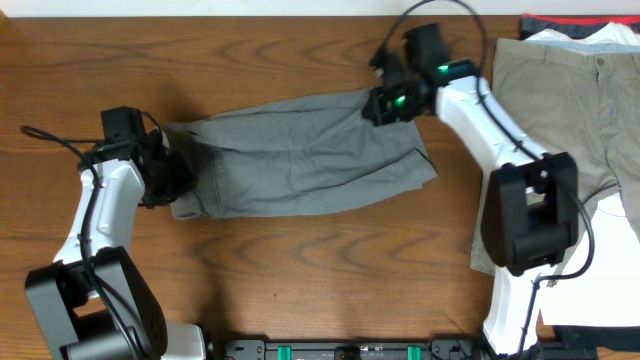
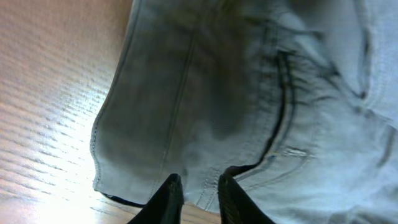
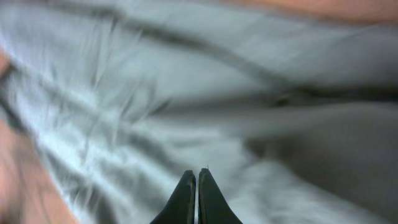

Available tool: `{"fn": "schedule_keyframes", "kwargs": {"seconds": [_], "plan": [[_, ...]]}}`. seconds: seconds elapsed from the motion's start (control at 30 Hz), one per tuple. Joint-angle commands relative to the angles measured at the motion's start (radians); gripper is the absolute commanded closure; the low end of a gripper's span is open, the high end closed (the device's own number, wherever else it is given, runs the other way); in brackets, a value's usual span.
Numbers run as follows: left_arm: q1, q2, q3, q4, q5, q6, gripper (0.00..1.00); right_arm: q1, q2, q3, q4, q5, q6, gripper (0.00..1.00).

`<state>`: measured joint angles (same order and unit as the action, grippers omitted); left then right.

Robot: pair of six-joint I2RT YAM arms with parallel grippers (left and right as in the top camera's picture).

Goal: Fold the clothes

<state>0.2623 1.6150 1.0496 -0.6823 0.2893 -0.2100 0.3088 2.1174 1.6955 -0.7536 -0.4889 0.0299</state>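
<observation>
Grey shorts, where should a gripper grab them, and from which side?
Pinch the grey shorts at the stitched edge of the pocket end, coming in low from the left. They lie flat, so only an edge gives cloth to close on.

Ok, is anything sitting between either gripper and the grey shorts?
Nothing visible does. The left gripper is right on the grey shorts at the pocket end, and the right gripper is shut and moving above them. The khaki trousers lie off to the side, apart from them.
</observation>
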Motion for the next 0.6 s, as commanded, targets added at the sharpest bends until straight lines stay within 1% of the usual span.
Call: {"fn": "schedule_keyframes", "kwargs": {"seconds": [0.0, 0.13, 0.27, 0.33, 0.43, 0.57], "plan": [[-0.001, -0.014, 0.020, -0.003, 0.016, 0.019, 0.78, 0.069, 0.024, 0.005, -0.036, 0.076, -0.072, 0.97], [-0.001, -0.014, 0.020, -0.010, 0.016, 0.019, 0.78, 0.115, 0.065, 0.005, -0.067, 0.091, -0.072, 0.97], [-0.001, -0.014, 0.020, -0.013, 0.016, 0.019, 0.78, 0.144, 0.116, 0.005, -0.001, 0.101, -0.058, 0.96], [-0.001, -0.014, 0.020, -0.014, 0.017, 0.019, 0.78, 0.149, 0.145, 0.005, 0.063, 0.101, -0.015, 0.96], [-0.001, -0.014, 0.020, -0.017, 0.017, 0.019, 0.78, 0.149, 0.193, 0.005, 0.177, 0.101, 0.090, 0.96], [-0.001, -0.014, 0.020, -0.017, 0.017, 0.019, 0.78, 0.144, 0.242, 0.005, 0.375, 0.098, 0.210, 0.97]]}}
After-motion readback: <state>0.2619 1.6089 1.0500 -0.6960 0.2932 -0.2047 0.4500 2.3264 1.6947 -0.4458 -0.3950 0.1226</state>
